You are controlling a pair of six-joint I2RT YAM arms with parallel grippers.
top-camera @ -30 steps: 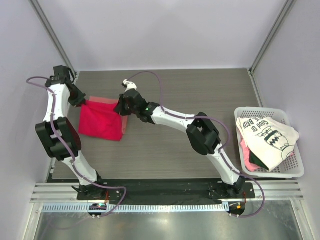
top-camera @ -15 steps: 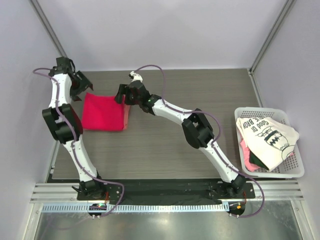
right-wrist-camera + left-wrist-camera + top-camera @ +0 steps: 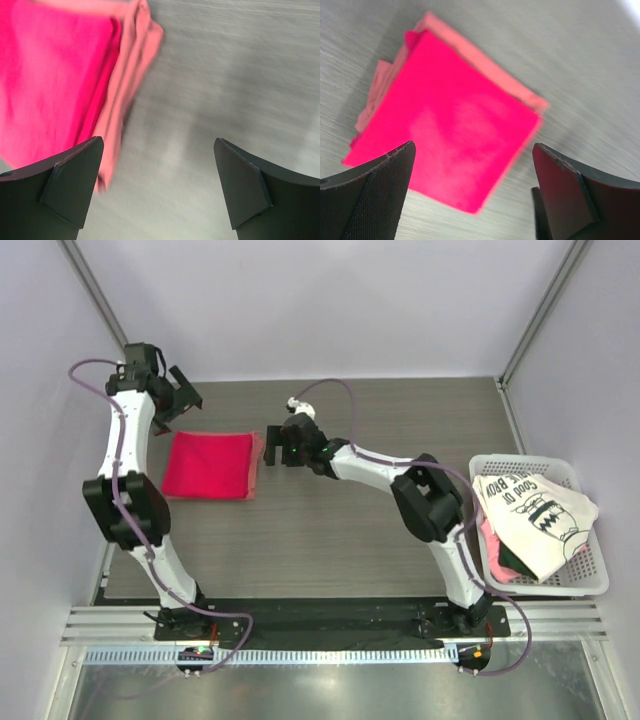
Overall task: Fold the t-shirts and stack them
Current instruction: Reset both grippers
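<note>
A crimson-magenta t-shirt (image 3: pixel 207 465) lies folded in a flat square on the far left of the table, on top of a folded salmon-pink t-shirt (image 3: pixel 257 462) that shows along its right edge. My left gripper (image 3: pixel 182 400) hovers open just behind the stack's back left corner, holding nothing. My right gripper (image 3: pixel 272 447) is open and empty just right of the stack. The left wrist view has the crimson shirt (image 3: pixel 450 135) over the salmon one (image 3: pixel 485 65) between wide jaws (image 3: pixel 474 147). In the right wrist view, both layers (image 3: pixel 50 85) (image 3: pixel 130 85) lie left of the open gripper (image 3: pixel 157 142). A white printed t-shirt (image 3: pixel 535 510) sits in the basket.
A white slatted basket (image 3: pixel 520 462) stands at the table's right edge, with pink cloth (image 3: pixel 490 540) and dark cloth (image 3: pixel 515 562) under the white shirt. Grey walls close in the back and sides. Bare wood-grain table (image 3: pixel 350 530) lies between the stack and the basket.
Both grippers opened and let go of the crimson shirt, which now lies flat on the salmon one. The left gripper drew back toward the wall; the right one pulled away to the right.
</note>
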